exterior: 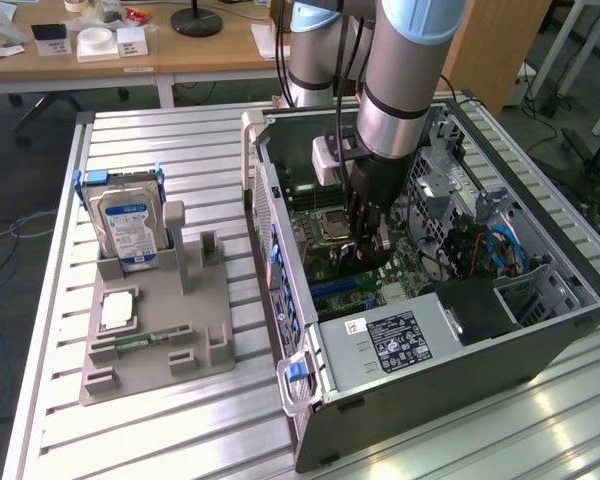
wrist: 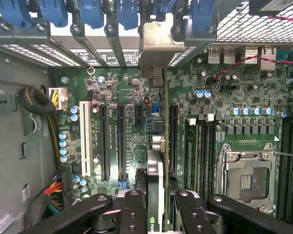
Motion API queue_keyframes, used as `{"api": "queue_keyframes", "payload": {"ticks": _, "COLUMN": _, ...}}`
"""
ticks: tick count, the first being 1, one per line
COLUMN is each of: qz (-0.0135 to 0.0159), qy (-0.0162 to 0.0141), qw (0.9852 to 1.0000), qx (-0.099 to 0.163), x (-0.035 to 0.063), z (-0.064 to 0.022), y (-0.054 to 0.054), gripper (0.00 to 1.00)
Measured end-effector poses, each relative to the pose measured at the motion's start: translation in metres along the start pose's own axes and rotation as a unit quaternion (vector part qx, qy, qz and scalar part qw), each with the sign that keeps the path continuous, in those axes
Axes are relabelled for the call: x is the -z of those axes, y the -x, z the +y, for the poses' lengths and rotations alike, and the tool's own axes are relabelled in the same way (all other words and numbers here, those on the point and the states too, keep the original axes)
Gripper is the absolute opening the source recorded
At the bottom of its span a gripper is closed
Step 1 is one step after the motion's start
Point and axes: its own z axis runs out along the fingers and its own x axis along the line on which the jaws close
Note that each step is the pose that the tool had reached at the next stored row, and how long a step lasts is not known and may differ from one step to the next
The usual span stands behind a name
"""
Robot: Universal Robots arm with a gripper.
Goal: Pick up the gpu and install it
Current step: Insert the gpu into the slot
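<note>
Robot gripper [wrist: 155, 207] clamped on gpu [wrist: 155, 170], held edge-on over motherboard [wrist: 122, 92] slots inside open pc case [exterior: 460, 350]; hard drive [exterior: 127, 225] in rack alongside.

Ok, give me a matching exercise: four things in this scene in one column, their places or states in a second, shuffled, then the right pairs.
Things:
1. gpu
2. hard drive
3. memory stick
4. CPU socket

Places or states:
A. on its long edge in a groove of the grey holder tray
B. edge-on between the gripper fingers, above the motherboard
C. bare on the motherboard, nothing fitted in it
D. standing upright in the grey holder tray, outside the case

Pairs: 1-B, 2-D, 3-A, 4-C
</note>
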Motion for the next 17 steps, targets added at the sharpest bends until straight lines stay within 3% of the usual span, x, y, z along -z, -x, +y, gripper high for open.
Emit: {"api": "queue_keyframes", "payload": {"ticks": 17, "qz": 0.0001, "qy": -0.0001, "qw": 1.0, "qx": -0.002, "x": -0.0062, "z": 0.0022, "y": -0.0017, "gripper": 0.27}}
